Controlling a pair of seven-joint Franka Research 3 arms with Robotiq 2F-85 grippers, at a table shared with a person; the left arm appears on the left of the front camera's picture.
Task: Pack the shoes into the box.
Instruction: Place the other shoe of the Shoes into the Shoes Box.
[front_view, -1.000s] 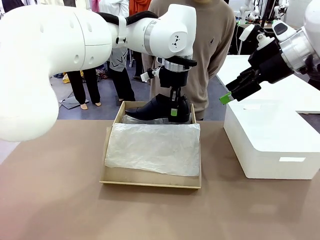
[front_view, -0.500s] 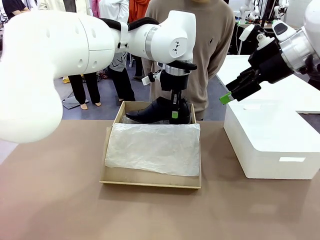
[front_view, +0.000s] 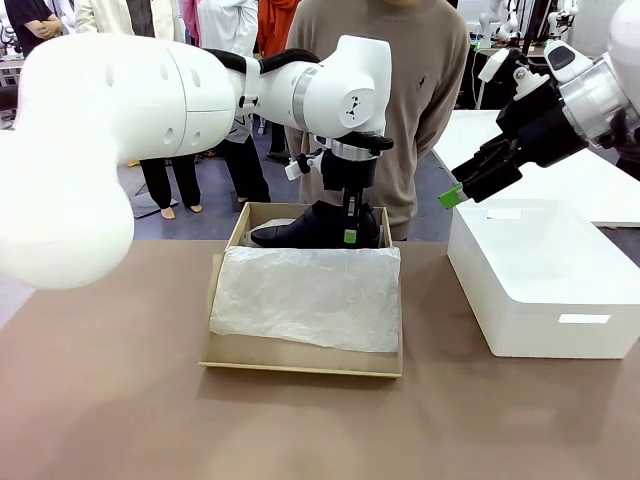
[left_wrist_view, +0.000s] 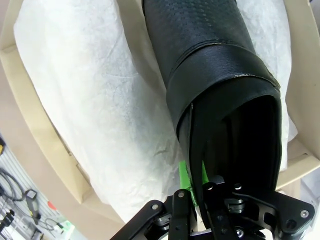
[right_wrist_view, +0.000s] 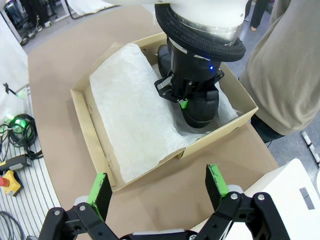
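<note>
A glossy black shoe (front_view: 300, 228) sits low in the far half of the tan box (front_view: 300, 362), toe pointing left. My left gripper (front_view: 348, 226) comes down from above and is shut on the shoe's heel rim. In the left wrist view the green pads (left_wrist_view: 184, 175) pinch the edge of the shoe (left_wrist_view: 210, 65) over the white tissue paper (left_wrist_view: 100, 100). My right gripper (front_view: 455, 195) hangs open in the air right of the box. In the right wrist view my right gripper (right_wrist_view: 157, 187) is spread wide, looking down on the box (right_wrist_view: 90, 135), the shoe (right_wrist_view: 200, 109) and the left gripper (right_wrist_view: 184, 103).
Crinkled tissue paper (front_view: 305, 295) covers the near half of the box. A larger white box (front_view: 540, 310) stands on the table to the right, below my right gripper. A person (front_view: 400, 80) stands just behind the tan box at the far edge.
My left gripper has come down a little, lowering the shoe deeper into the far end of the box. The right arm has not moved.
</note>
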